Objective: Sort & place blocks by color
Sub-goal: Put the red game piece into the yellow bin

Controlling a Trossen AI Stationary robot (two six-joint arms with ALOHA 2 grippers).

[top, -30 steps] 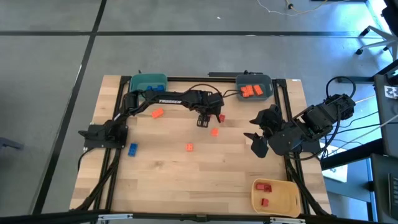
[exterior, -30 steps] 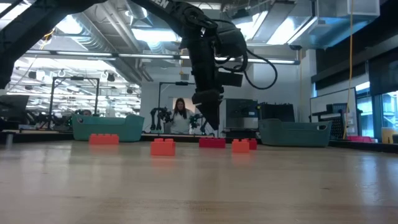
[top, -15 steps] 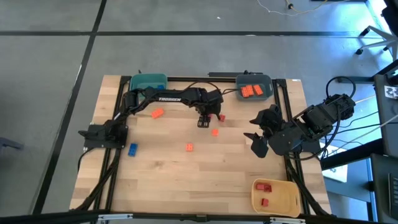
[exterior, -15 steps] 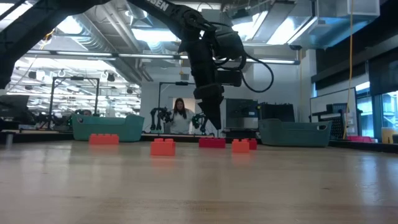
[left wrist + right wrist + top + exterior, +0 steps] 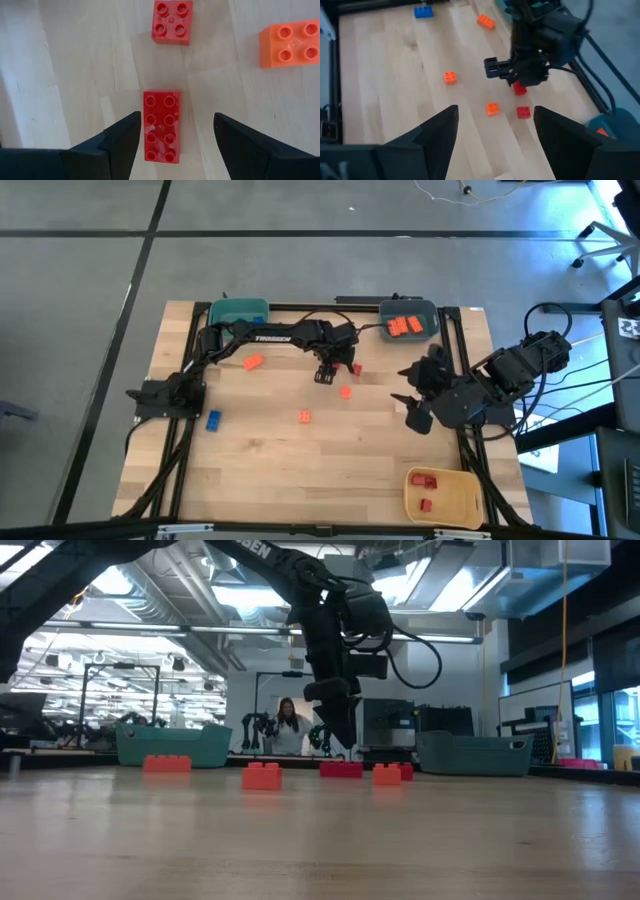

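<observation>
Left wrist view shows the left gripper [image 5: 172, 132] part open over a long red brick [image 5: 161, 126] on the bench [image 5: 75, 60] — pick-up step; next, I judge, lower and close — right gripper [image 5: 413, 398] waits, open.

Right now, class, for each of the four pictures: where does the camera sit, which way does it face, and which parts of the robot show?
High view: above, facing straight down; table, both arms, left gripper and right gripper.
Low view: at tabletop height, facing level across; left arm coming down.
Left wrist view: on the left wrist, facing down; its open fingers flank the long red block.
Right wrist view: on the right wrist, facing across the table; own fingers, left arm.
Shared: both wrist views show that block.
</observation>
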